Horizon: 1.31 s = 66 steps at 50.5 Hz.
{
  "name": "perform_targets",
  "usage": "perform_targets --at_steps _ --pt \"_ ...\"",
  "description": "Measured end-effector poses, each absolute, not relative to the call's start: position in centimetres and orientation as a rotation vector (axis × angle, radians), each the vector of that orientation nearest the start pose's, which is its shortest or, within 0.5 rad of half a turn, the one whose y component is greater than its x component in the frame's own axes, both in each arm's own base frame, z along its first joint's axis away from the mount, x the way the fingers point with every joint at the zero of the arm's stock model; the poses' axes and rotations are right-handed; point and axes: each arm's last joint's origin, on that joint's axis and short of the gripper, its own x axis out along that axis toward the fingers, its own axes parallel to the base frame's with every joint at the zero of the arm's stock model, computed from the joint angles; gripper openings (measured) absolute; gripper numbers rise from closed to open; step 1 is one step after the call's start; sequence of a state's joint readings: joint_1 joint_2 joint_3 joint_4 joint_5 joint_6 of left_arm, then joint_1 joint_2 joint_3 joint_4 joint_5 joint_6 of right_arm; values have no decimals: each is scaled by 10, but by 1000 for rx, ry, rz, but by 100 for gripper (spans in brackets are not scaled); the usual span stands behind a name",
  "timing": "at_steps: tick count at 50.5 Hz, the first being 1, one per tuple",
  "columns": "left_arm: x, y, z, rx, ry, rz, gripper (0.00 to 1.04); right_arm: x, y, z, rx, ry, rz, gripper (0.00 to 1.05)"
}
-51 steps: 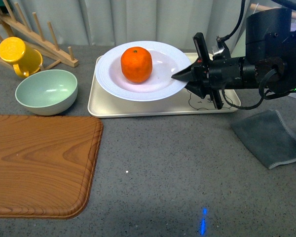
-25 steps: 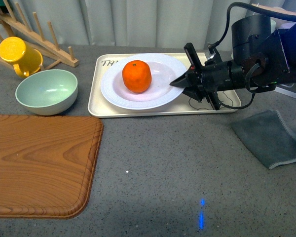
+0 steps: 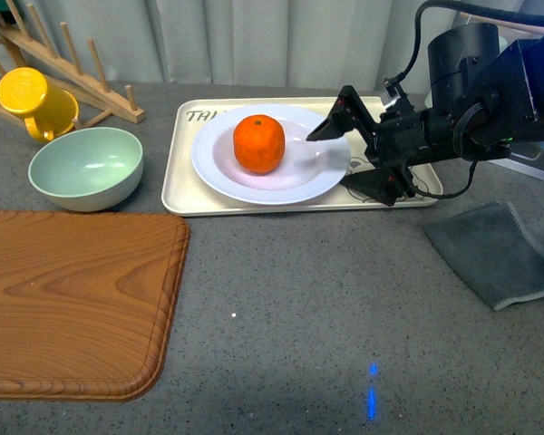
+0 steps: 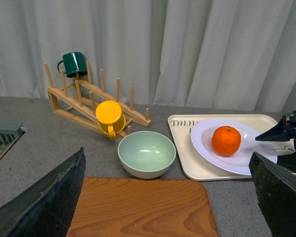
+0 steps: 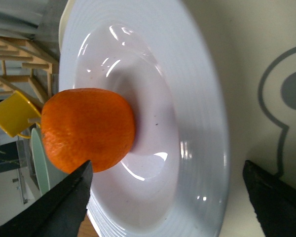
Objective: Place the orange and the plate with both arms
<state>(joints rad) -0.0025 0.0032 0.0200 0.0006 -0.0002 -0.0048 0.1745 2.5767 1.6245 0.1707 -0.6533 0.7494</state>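
grey speckled tabletop under a pale curtain, with a beige tray near the far edge as the centre of the scene. nearest the camera, a wooden cutting board lies in front of the tray and to its left, and a folded grey cloth lies in front of it to the right. a pale green bowl stands just left of the tray.

on the tray sits the white plate, and the orange rests in the plate's hollow, a little left of its middle. the right arm reaches in over the tray's right end. its jaws are spread apart and released, one finger raised over the plate's right rim and the other low beside that rim; whether either touches the plate cannot be told.

beyond the tray's left side, a yellow mug hangs on a wooden rack, with a dark green mug higher up. the left arm's jaws, seen only from its own wrist camera, gape wide on nothing, well back from the tray.
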Motion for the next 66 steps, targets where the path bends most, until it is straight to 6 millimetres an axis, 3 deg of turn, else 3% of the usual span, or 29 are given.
perform_targets --at_steps 4,15,23,39,47,66 --pt "97 0 170 -5 -17 -2 98 488 104 21 774 1034 436 98" --pt "97 0 170 -5 -17 -2 98 492 101 32 572 913 417 96" --pt "97 0 170 -5 -17 -2 98 490 98 42 522 859 422 96" --pt "97 0 170 -4 -17 -2 98 460 84 105 446 697 415 96" --pt "97 0 170 -5 -17 -2 98 404 53 136 397 633 336 96" --pt "97 0 170 -5 -17 -2 98 282 18 150 279 641 244 96"
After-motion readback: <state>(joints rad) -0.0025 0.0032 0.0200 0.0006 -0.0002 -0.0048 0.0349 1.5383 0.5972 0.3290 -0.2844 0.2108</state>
